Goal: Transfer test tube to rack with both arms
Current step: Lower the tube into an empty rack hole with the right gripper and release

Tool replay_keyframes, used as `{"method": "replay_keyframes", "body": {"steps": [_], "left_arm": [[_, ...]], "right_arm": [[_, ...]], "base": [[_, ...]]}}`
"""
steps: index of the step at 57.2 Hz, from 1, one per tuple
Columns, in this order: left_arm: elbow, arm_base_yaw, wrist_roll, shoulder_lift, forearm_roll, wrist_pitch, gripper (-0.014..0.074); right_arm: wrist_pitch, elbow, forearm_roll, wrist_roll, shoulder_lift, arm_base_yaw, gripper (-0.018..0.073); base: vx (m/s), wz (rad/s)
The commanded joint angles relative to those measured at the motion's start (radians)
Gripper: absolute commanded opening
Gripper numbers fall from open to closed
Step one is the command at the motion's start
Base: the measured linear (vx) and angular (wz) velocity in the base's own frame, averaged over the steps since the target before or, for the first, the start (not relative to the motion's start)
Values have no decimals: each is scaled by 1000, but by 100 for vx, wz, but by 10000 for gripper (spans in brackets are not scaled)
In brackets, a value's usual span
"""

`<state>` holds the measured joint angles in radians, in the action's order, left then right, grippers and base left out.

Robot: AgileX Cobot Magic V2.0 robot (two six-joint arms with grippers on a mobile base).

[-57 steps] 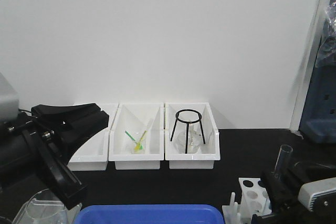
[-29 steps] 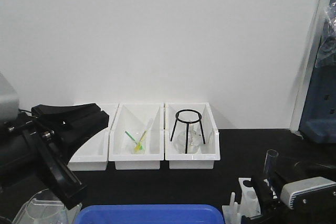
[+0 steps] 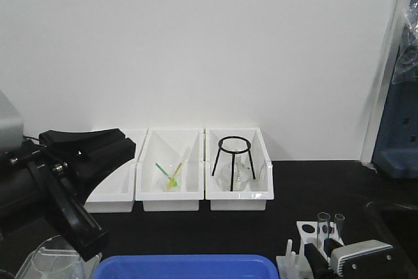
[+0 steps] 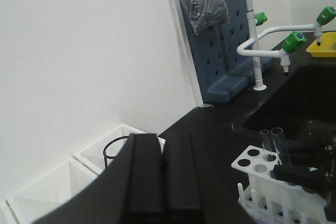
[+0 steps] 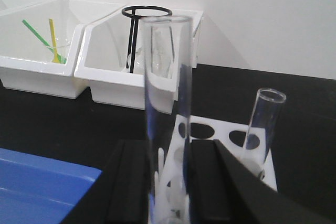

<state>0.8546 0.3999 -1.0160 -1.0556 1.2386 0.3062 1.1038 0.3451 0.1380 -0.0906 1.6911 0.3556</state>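
Since a second ago the tube (image 5: 167, 93) has sunk from a raised tilt to upright, and it stands in the rack (image 4: 257, 184) at the lower right of the front view. The right claw (image 5: 168, 150) still grasps it between flat black fingers. Two clear glass tubes stand there; the second tube (image 5: 264, 124) is free. The rack is white plastic with round holes. The left claw (image 4: 161, 142) is clenched on nothing. Three white bins (image 3: 171, 200) sit behind.

lab: gooseneck tap (image 4: 292, 40), black tripod (image 3: 216, 160)
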Motion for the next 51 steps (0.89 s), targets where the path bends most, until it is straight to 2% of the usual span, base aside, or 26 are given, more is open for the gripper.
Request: {"method": "replay_keyframes", "body": {"steps": [1, 14, 23, 30, 43, 51], "left_arm": [[27, 1, -8, 25, -32, 27, -7], [27, 1, -8, 25, -32, 26, -7], [27, 1, -8, 25, -32, 26, -7], [27, 1, -8, 25, -32, 26, -7], [27, 1, -8, 25, -32, 26, -7], [27, 1, -8, 25, -32, 26, -7]], "right_arm": [[117, 13, -21, 10, -12, -6, -8], [119, 13, -21, 10, 20, -6, 4], [117, 13, -17, 10, 23, -6, 68], [123, 13, -17, 10, 23, -6, 179], [132, 13, -35, 40, -1, -6, 454], [132, 13, -75, 52, -92, -6, 525]], "base": [[0, 0], [0, 0], [0, 0], [0, 0], [0, 0], [0, 0]]}}
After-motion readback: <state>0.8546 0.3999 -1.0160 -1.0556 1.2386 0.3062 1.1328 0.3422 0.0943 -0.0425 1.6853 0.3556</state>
